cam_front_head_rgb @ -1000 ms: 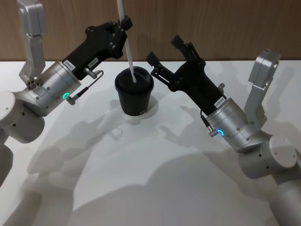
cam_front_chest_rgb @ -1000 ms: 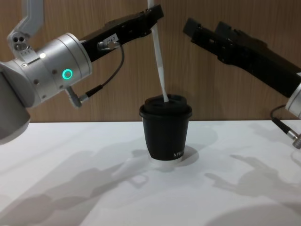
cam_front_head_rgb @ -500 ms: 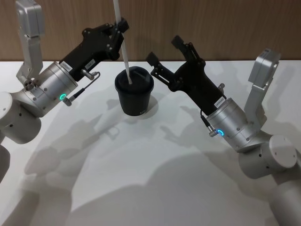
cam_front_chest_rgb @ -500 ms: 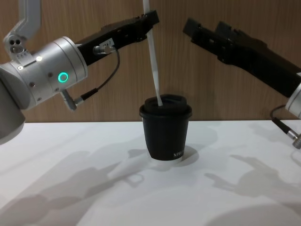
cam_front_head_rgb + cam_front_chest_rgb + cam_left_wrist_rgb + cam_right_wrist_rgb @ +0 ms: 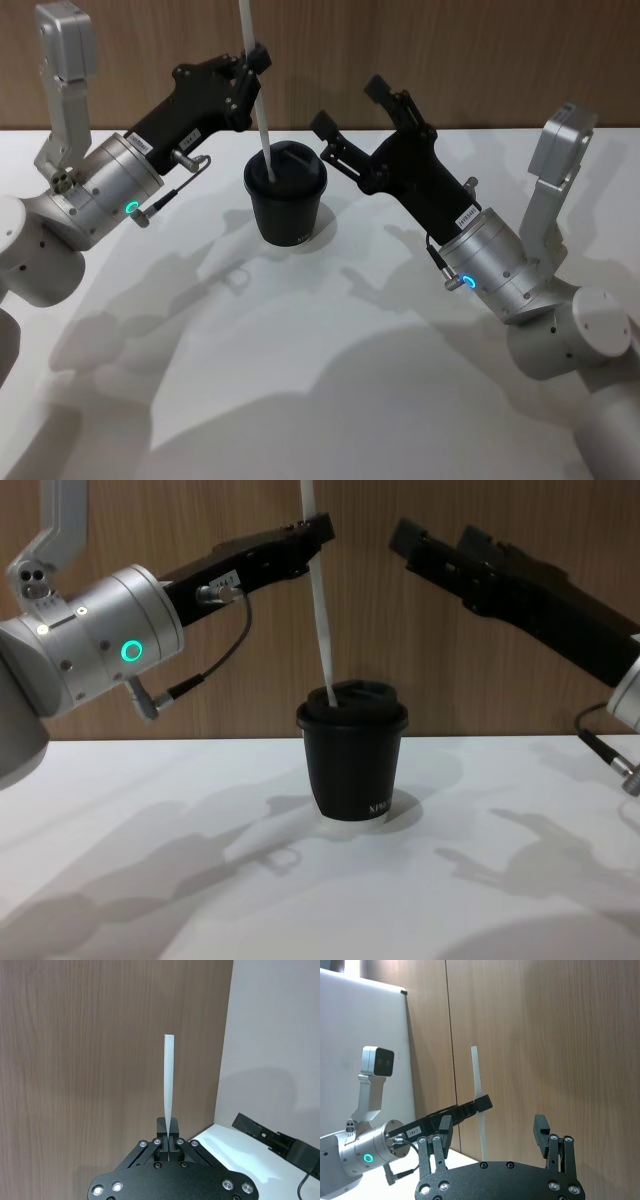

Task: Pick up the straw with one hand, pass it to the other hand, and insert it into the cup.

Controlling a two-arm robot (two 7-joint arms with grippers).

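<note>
Gripping the thin white straw (image 5: 262,120), the left end effector (image 5: 255,62) risks buckling it against the black lidded cup (image 5: 286,195); the right end effector (image 5: 352,108) waits released.

From my seat, the straw (image 5: 258,95) runs off the top edge in the head and chest views. Its lower tip meets the lid of the cup (image 5: 352,750), but I can't tell whether it has entered. The cup's white lettering is too small to read.

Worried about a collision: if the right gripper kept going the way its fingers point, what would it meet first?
Probably nothing on the table: the open right gripper aims up, above the cup. The straw and left gripper lie roughly that way; depth is unclear.
</note>
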